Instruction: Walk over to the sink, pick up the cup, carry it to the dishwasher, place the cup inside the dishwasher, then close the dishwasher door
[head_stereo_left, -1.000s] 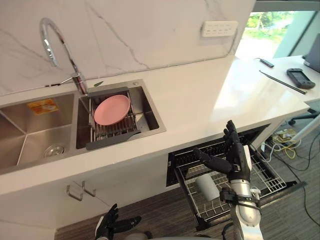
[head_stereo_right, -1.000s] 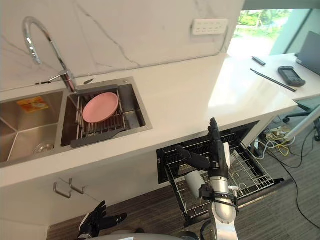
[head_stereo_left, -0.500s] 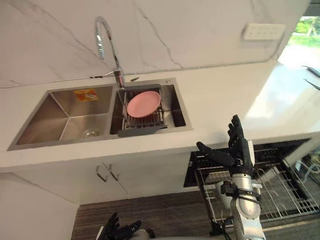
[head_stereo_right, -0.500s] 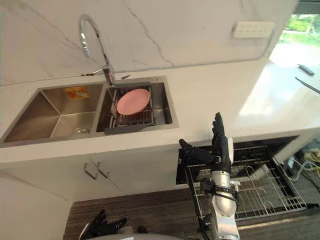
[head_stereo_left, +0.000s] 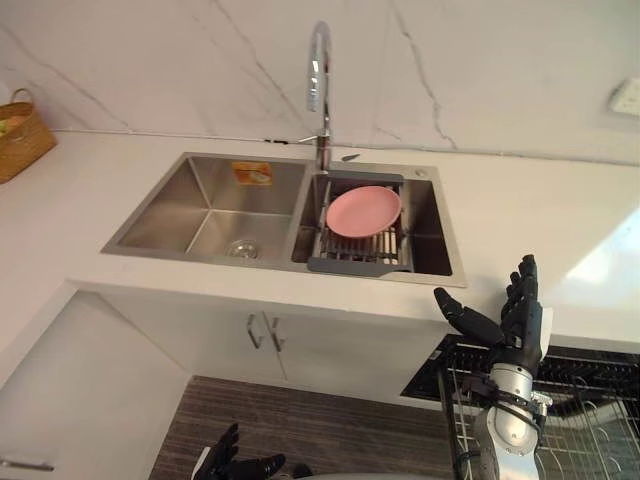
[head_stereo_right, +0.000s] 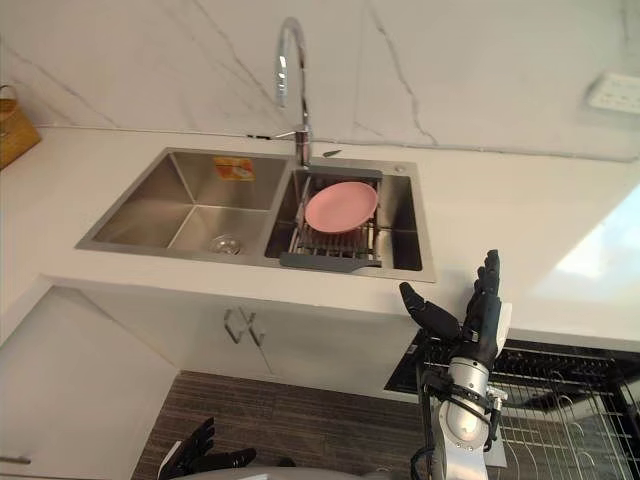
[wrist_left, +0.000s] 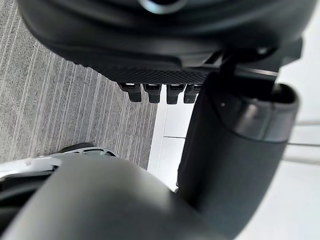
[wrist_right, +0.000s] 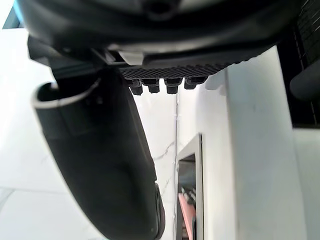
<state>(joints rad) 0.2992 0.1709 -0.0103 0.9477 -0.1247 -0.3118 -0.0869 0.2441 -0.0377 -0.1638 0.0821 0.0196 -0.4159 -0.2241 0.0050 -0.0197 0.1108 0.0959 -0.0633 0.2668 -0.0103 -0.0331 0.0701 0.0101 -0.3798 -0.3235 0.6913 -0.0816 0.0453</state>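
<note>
**Both hands empty, dishwasher open**

My right hand (head_stereo_left: 515, 330) was up in front of me w/ its fingers straight & the thumb stuck out. It was loose & held nothing. My left hand (head_stereo_left: 235, 466) hung way down low, fingers spread & floppy, w/ nothing in it too.

The sink (head_stereo_left: 170, 215) was off on the thumb side of my right hand, close by it. The bowl nearer my thumb had a pink plate (head_stereo_left: 364, 211) leaning on a drying rack (head_stereo_left: 362, 255), & the tap (head_stereo_left: 319, 80) stood just behind that. The bowl farther from my thumb was bare metal w/ a drain.

The dishwasher (head_stereo_left: 560, 362) was right under my right palm. It was open, & its pull-out rack (head_stereo_left: 590, 440) stuck out below my wrist & past the backs of my fingers.

Where was the cup? I couldn't tell. It wasn't in my fingers on either side. My own arm hid part of the pull-out rack, so it could've been down in there.

How far along, I think:
- Getting to the sink & dishwasher: prob done, b/c both were close to my hands.
- Cup in the dishwasher: maybe done, maybe not. Can't say.
- Closing up: not done. The rack was out & the dishwasher was open, so pushing it in & shutting the door were left for sure.
</note>
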